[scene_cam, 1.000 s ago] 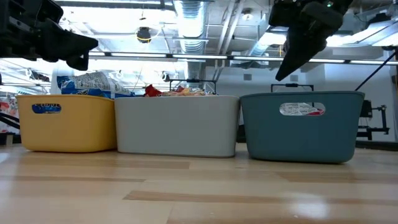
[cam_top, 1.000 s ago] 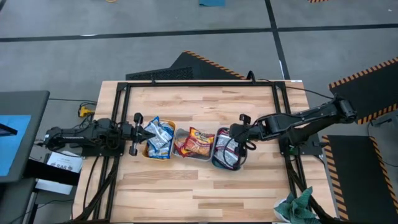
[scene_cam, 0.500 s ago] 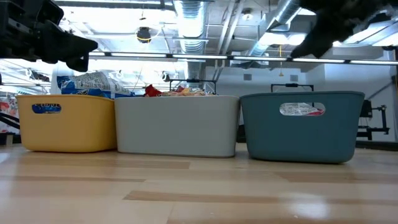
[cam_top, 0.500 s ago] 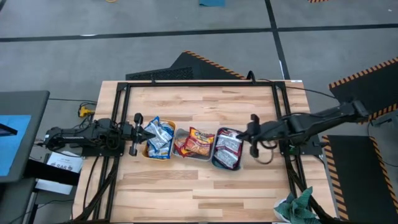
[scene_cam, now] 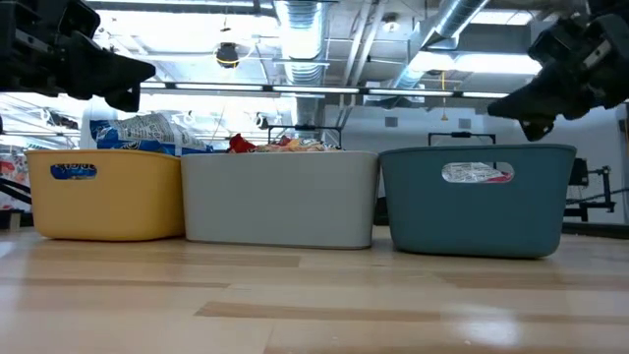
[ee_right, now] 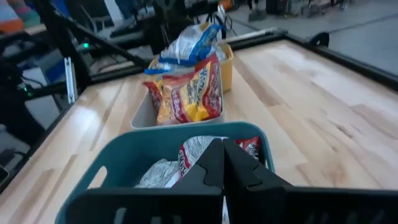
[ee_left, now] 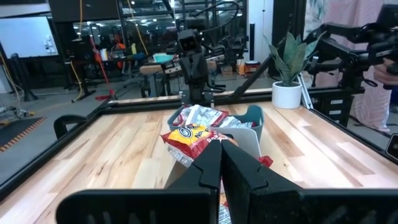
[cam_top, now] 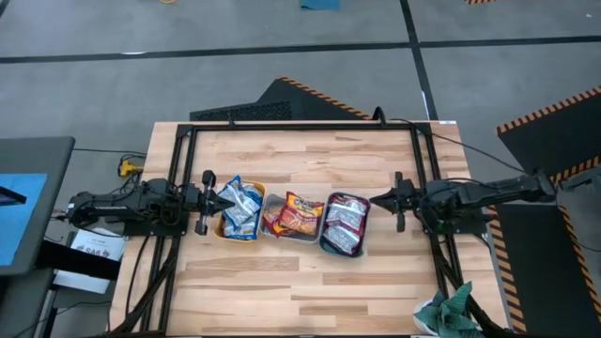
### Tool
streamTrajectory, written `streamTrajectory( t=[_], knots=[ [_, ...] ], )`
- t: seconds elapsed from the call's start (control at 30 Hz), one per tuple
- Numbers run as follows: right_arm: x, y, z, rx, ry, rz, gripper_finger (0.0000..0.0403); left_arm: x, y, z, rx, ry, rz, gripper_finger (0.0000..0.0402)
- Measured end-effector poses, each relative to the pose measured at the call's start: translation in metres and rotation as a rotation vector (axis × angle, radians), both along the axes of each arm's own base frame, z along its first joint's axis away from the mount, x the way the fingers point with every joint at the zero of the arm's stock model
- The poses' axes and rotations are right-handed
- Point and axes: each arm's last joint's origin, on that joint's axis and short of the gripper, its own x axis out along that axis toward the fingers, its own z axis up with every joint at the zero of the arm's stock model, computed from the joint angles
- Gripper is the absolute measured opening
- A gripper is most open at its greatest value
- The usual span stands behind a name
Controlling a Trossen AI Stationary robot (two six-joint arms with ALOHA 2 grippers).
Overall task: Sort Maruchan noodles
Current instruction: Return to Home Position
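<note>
Three trays stand in a row at the table's middle. The orange tray [cam_top: 222, 233] holds blue-and-white Maruchan noodles [cam_top: 241, 207]. The pale middle tray [scene_cam: 280, 197] holds red-orange packets [cam_top: 299, 214]. The teal tray [scene_cam: 477, 202] holds white-and-red packets [cam_top: 345, 223]. My left gripper [cam_top: 214, 200] is shut and lies level just left of the orange tray. My right gripper [cam_top: 377, 199] is shut and lies level a little to the right of the teal tray, with nothing in it. Both wrist views show shut fingers, left [ee_left: 222, 144] and right [ee_right: 222, 146].
A black frame [cam_top: 300, 126] runs round the wooden tabletop. A green potted plant stands at the near right corner. Bare wood [cam_top: 300, 282] stretches on the near and far sides of the tray row.
My right gripper has drawn back from above the teal tray toward the table's right edge. It has tipped from pointing down to nearly level, and has stayed shut. The trays and packets have not moved.
</note>
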Motion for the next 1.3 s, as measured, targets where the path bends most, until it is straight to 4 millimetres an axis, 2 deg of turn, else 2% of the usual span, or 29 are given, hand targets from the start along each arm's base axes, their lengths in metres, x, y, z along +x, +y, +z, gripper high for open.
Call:
streamTrajectory(
  t=[0.23, 0.3, 0.53, 0.83, 1.3],
  knots=[
    [-0.010, -0.001, -0.018, -0.018, -0.090, 0.006, 0.0015, 0.000, 0.000, -0.001, 0.006, 0.009, 0.001, 0.0000],
    [-0.010, -0.001, -0.017, -0.032, -0.130, 0.032, 0.0015, 0.000, 0.000, -0.001, 0.012, 0.009, 0.002, 0.0000],
    [-0.010, 0.000, -0.018, -0.132, -0.114, 0.040, 0.0015, 0.000, 0.000, -0.006, 0.028, 0.062, 0.004, 0.0000],
    [-0.010, 0.000, -0.019, -0.134, -0.099, 0.041, 0.0032, 0.001, 0.000, -0.007, 0.026, 0.070, 0.005, 0.0000],
    [-0.010, 0.000, -0.020, -0.192, -0.088, 0.051, 0.0031, 0.001, 0.001, -0.007, 0.025, 0.077, 0.035, 0.0000]
  ],
)
